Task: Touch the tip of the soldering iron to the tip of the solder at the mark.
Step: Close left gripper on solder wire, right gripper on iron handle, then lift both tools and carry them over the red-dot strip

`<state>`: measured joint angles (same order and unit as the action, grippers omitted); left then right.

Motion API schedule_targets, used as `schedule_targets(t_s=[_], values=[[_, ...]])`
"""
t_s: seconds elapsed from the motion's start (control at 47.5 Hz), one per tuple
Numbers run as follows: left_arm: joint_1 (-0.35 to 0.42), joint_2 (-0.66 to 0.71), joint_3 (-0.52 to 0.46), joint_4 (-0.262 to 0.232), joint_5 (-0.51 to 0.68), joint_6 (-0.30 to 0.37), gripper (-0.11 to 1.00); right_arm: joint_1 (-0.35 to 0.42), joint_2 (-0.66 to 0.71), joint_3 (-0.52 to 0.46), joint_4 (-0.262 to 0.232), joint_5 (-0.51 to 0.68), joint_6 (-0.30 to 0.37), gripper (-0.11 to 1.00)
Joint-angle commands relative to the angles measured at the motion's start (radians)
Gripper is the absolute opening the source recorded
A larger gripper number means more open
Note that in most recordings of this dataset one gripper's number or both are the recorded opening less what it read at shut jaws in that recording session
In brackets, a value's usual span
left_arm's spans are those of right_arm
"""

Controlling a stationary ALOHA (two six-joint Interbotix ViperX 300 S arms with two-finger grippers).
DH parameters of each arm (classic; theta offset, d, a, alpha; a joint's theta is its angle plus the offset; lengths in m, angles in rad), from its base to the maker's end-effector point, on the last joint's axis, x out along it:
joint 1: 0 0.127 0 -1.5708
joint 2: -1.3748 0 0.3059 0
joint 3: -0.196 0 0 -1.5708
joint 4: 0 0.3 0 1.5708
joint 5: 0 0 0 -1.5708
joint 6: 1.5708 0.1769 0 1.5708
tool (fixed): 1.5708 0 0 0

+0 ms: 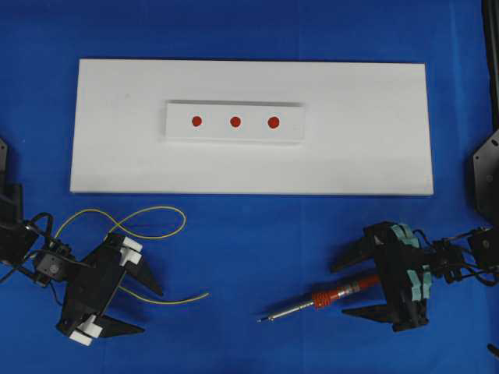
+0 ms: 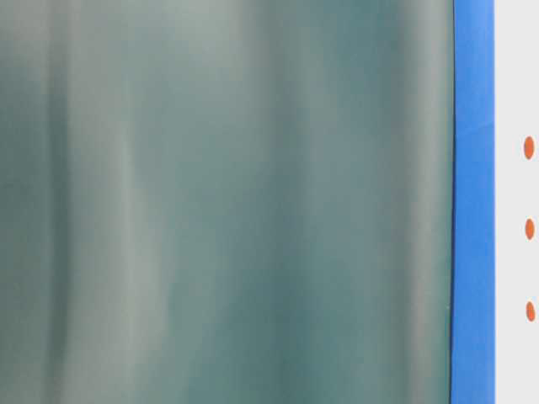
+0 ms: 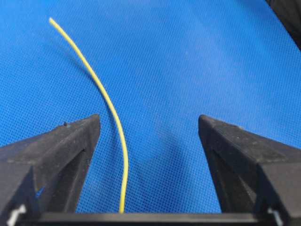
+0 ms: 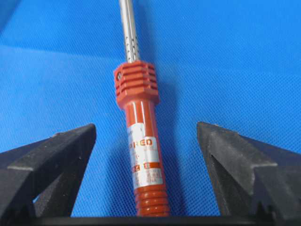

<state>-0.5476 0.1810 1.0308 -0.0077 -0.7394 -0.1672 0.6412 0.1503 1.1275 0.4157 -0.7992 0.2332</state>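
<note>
Overhead view, left to right. Left gripper (image 1: pixel 132 305), black with white pads, sits at about 7 o'clock on the blue cloth-covered table (image 1: pixel 249 234). Its jaws stand wide apart, with nothing clamped. The solder (image 1: pixel 148 222), a long thin yellow wire, loops at 12 o'clock of this gripper, then passes between the two fingers and ends in a free tip at about 3 o'clock of the gripper. In the left wrist view the solder (image 3: pixel 110 108) lies on the blue surface between the black fingers (image 3: pixel 61 155), nearer the left one; contact with either cannot be told.

Centre, toward 12 o'clock of the table: a large flat white rectangular board (image 1: pixel 366 140). On it rests a smaller white block (image 1: pixel 288 128) carrying three red round marks (image 1: pixel 235 121) in a row.

Right, at about 5 o'clock of the table: the soldering iron (image 1: pixel 327 298), a slim tool with red-orange handle, ribbed red collar and silver metal shaft, lies flat, tip pointing to 8 o'clock, well apart from the solder. Right gripper (image 1: pixel 355 287), black with teal pads, has its jaws spread wide on either side of the handle. In the right wrist view the soldering iron (image 4: pixel 141 155) lies between the fingers (image 4: pixel 235 155) with clear gaps on both sides; not gripped.

Table-level view: mostly a blurred grey-green surface; at its right edge, a blue strip and three red marks on white.
</note>
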Motion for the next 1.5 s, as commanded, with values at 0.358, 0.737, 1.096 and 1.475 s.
schedule_targets(t_s=[0.358,0.737,1.096,1.475], values=[[0.044,-0.006,-0.029,-0.003,0.130,0.005,0.09,0.003,-0.006,0.011,0.000,-0.008,-0.080,0.23],[0.061,-0.003,-0.057,-0.003,0.175,0.005,0.03,0.003,-0.006,0.005,0.000,-0.012,-0.089,0.07],[0.063,-0.166,-0.094,-0.003,0.383,-0.011,0.03,-0.009,-0.166,-0.025,0.031,0.114,-0.101,0.07],[0.101,-0.463,-0.209,0.003,0.939,-0.109,0.03,-0.178,-0.480,-0.146,0.028,0.686,-0.245,0.07]])
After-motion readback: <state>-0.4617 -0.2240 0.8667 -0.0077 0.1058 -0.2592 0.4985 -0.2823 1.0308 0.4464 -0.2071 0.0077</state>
